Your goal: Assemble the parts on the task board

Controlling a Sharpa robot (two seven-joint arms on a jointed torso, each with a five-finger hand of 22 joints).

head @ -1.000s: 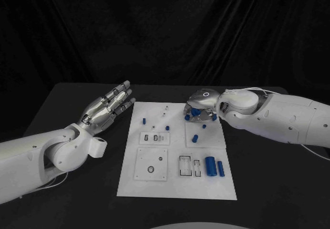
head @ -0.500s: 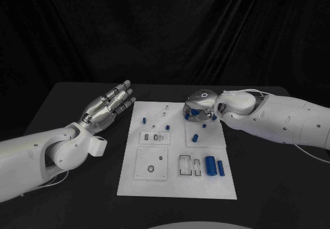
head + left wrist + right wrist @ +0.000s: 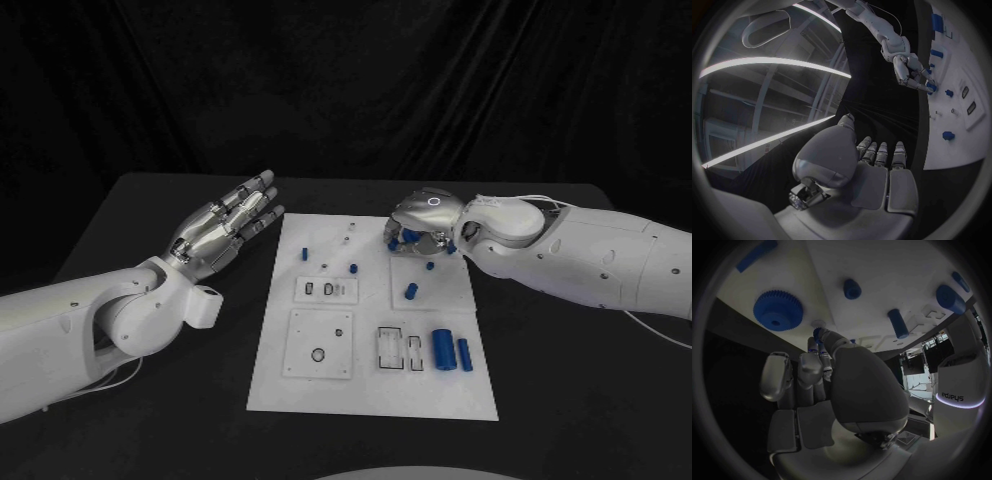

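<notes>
Blue gear [image 3: 778, 310] beside right hand [image 3: 817, 365] fingertips

White arms [image 3: 577, 255], silver robot hand [image 3: 227, 226]

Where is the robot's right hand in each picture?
Head view: right hand over the far right part of the task board.
Left wrist view: right hand reaching down to the white board.
Right wrist view: own hand, fingers touching the board near a blue gear.
Shared landmark: the task board.
</notes>
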